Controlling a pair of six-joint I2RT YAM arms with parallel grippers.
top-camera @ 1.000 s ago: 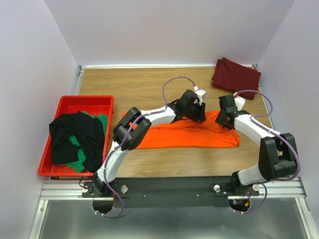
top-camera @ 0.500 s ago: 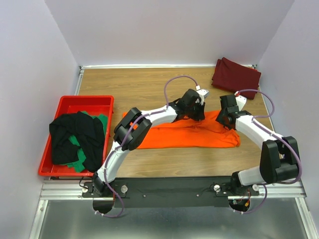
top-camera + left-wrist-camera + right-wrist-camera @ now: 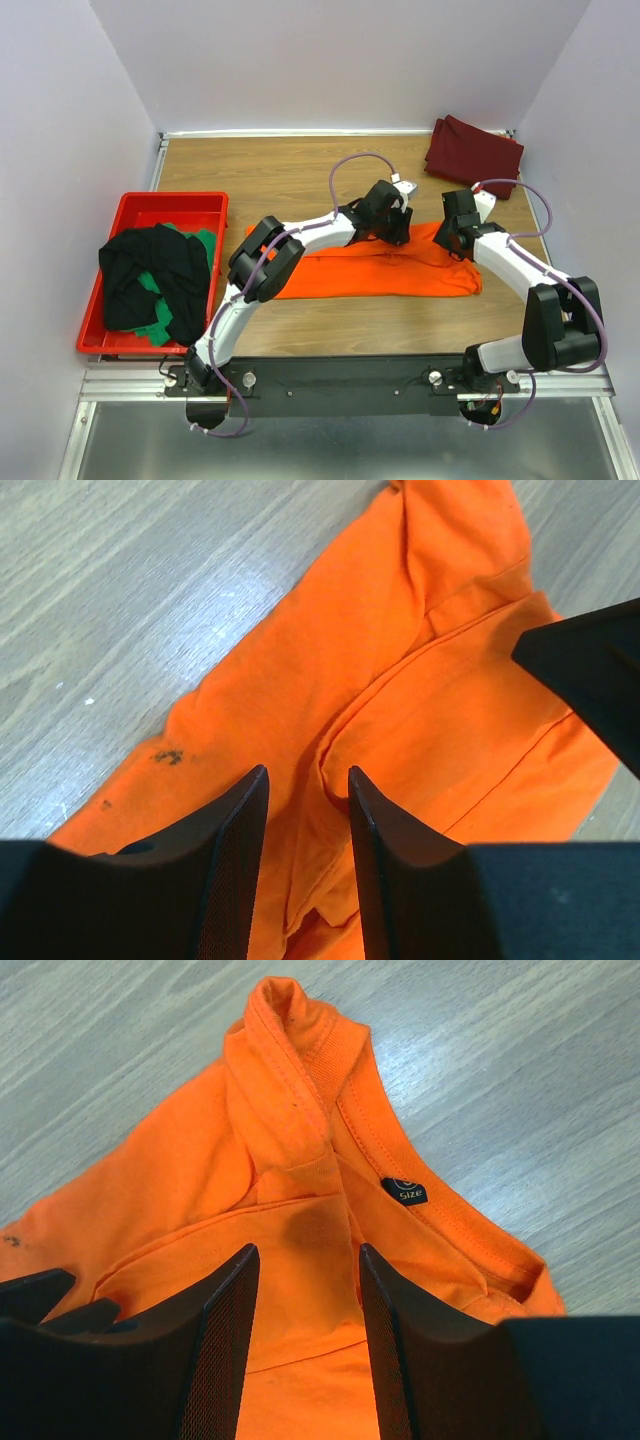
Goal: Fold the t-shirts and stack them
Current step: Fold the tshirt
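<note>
The orange t-shirt (image 3: 380,275) lies on the table as a long strip, its far right edge bunched up. My left gripper (image 3: 390,228) is low over that edge, open, with a raised fold of orange cloth (image 3: 400,710) between its jaws (image 3: 307,780). My right gripper (image 3: 452,236) is open just to the right, over the collar and size tag (image 3: 404,1191), with flat orange cloth between its jaws (image 3: 305,1255). The folded maroon t-shirt (image 3: 473,155) lies at the back right. The black t-shirt (image 3: 160,280) and green t-shirt (image 3: 205,245) are heaped in the bin.
A red bin (image 3: 170,203) stands at the table's left side. The purple walls close in on three sides. The two grippers are close together; the right one's finger shows in the left wrist view (image 3: 590,670).
Both grippers have shifted only slightly at the orange shirt's far edge. The shirt has hardly moved.
</note>
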